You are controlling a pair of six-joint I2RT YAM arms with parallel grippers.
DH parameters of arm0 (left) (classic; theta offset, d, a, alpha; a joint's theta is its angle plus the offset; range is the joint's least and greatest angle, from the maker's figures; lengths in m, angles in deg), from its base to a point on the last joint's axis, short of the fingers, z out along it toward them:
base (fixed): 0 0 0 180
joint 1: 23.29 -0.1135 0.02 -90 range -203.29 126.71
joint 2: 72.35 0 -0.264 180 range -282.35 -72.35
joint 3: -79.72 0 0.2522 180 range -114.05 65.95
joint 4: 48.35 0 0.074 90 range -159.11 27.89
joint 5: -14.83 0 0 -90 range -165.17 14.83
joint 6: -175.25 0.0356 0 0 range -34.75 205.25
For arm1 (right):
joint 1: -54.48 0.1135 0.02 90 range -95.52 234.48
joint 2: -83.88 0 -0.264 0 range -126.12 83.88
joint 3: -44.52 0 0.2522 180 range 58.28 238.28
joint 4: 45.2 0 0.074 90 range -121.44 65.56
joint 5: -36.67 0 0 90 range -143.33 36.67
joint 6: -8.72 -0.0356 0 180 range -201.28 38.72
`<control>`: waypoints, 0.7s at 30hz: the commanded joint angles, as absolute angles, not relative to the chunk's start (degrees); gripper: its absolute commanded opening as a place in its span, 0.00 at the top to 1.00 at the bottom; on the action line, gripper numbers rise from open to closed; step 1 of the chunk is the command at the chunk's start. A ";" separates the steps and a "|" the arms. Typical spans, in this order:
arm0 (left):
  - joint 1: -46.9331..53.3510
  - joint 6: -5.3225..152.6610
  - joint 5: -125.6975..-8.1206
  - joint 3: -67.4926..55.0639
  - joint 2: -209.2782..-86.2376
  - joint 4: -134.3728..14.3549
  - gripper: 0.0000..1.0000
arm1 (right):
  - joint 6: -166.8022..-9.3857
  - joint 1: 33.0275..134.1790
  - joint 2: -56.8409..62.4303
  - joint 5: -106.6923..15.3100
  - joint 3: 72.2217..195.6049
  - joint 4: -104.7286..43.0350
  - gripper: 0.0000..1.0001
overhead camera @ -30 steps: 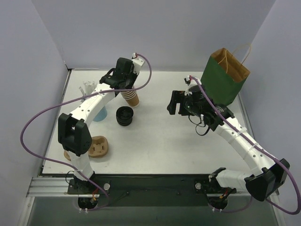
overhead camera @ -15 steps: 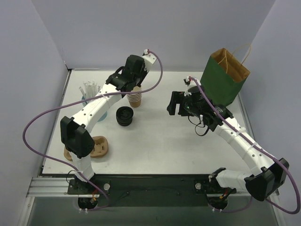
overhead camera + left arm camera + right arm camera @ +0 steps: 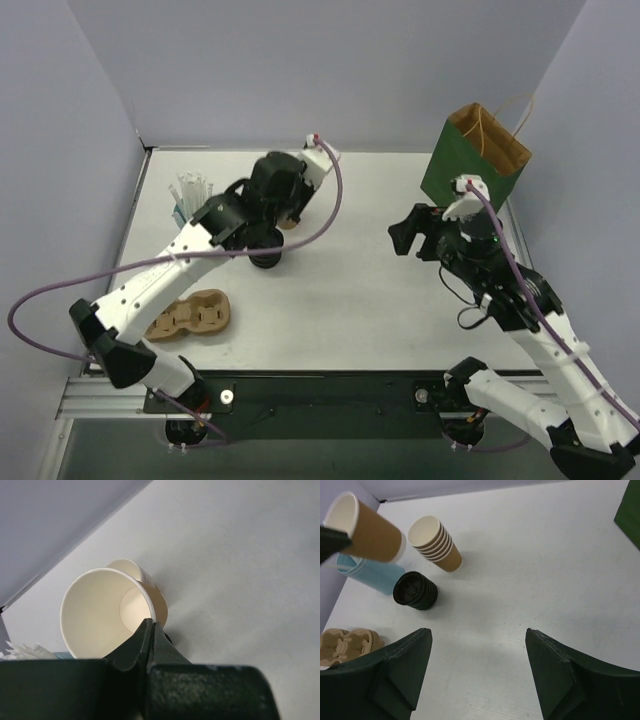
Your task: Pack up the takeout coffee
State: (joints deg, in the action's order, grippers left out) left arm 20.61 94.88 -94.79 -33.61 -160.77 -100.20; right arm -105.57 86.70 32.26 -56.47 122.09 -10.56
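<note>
No lidded takeout coffee is in view. My left gripper [image 3: 151, 625] is shut on the rim of a single lidless kraft-brown paper cup [image 3: 95, 610]. One finger is inside the rim and one outside. The right wrist view shows that cup [image 3: 367, 527] tilted and held in the air above the table's left side. The stack of lidless cups [image 3: 436, 544] stands behind it, and a stack of black lids [image 3: 416, 591] lies nearer. My right gripper [image 3: 477, 631] hangs open over bare table near the middle, holding nothing; from above it [image 3: 405, 238] sits left of the bag.
A green and brown paper bag [image 3: 475, 165] stands upright at the back right. A moulded brown cup carrier [image 3: 195, 315] lies front left. A light blue holder with white sticks [image 3: 367, 570] stands at the left beside the lids.
My left arm has swung its elbow out to the left and toward the front, carrying one cup away from the stack. My right gripper has shifted a little to the right, still open.
</note>
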 commanded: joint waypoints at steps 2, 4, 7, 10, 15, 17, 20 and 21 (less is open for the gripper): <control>28.46 87.37 -97.58 -18.44 -153.05 -95.69 1.00 | -104.66 86.47 40.97 -63.96 119.98 -9.56 0.23; 30.14 85.51 -98.02 -14.57 -152.60 -94.11 1.00 | -104.66 86.56 43.60 -65.45 119.72 -9.21 0.23; 33.39 81.83 -98.37 -9.47 -153.21 -89.90 1.00 | -104.66 86.47 45.81 -67.22 119.28 -9.03 0.23; 36.64 80.33 -99.33 -8.14 -155.75 -88.83 1.00 | -104.83 86.47 46.26 -67.57 119.28 -8.77 0.23; 38.67 77.52 -98.82 -5.68 -160.59 -86.11 1.00 | -105.10 86.64 46.35 -67.39 119.80 -7.45 0.23; 39.02 76.90 -98.20 -5.24 -161.73 -85.14 1.00 | -105.45 86.56 46.78 -67.22 119.54 -7.27 0.23; 39.11 75.67 -97.41 -4.97 -162.70 -85.14 1.00 | -105.62 86.56 47.05 -66.78 119.36 -7.18 0.23; 39.20 75.49 -96.97 -4.80 -163.05 -85.05 1.00 | -105.63 86.56 47.14 -66.87 119.19 -7.18 0.23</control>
State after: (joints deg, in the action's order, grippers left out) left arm 38.97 78.33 -98.00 -4.63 -162.35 -89.60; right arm -105.25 86.73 45.00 -65.58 119.23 -6.71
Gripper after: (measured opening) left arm 0.023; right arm 0.769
